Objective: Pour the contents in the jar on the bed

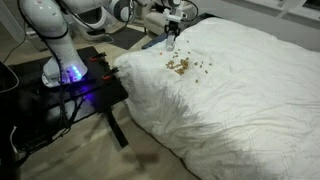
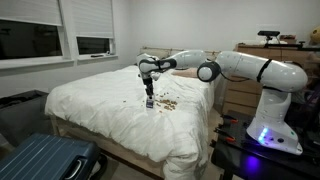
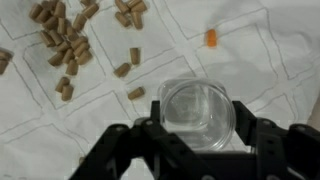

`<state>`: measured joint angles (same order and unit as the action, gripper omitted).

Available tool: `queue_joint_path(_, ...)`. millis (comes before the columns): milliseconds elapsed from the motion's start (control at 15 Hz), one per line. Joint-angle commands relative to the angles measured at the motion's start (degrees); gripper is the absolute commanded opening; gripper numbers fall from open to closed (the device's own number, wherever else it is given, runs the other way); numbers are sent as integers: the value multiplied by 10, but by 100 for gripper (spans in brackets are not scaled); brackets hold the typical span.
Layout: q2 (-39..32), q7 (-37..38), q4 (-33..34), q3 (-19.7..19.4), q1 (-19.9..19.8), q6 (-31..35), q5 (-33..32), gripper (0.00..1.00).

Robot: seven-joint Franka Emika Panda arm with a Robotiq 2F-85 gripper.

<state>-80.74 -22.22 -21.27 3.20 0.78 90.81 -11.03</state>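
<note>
We see the gripper (image 3: 197, 130) clamped on the clear jar (image 3: 197, 103) at the lower centre of the wrist view. The contents (image 3: 62, 45) lie scattered at the upper left on the white bed (image 3: 270, 70), with one orange bit (image 3: 211, 38) lying apart at the upper right.

In an exterior view the camera stands high beside the bed (image 1: 240, 100), close to the robot's base (image 1: 60, 45), and looks down along the bed from fairly near. In an exterior view the camera sits lower and well back from the bed (image 2: 100, 115), off its corner, facing the windows (image 2: 60, 40) beyond it. The wrist camera looks straight down on the bed from very near, just above the jar (image 3: 197, 108). All three views share the contents (image 1: 182, 66) scattered on the bed.
</note>
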Motion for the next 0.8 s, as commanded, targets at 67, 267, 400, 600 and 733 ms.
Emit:
queue_joint_path(67,-18,-6,0,-29,6,39,8,45)
queue_joint_path(267,-29,2,2,-37,6,36,12,45)
queue_joint_path(400,-34,7,2,-39,4,28,15,45)
queue_joint_path(600,-28,13,-6,-35,-1,-2,29,45)
queue_joint_path(733,-26,22,-6,-34,-5,-16,35,45)
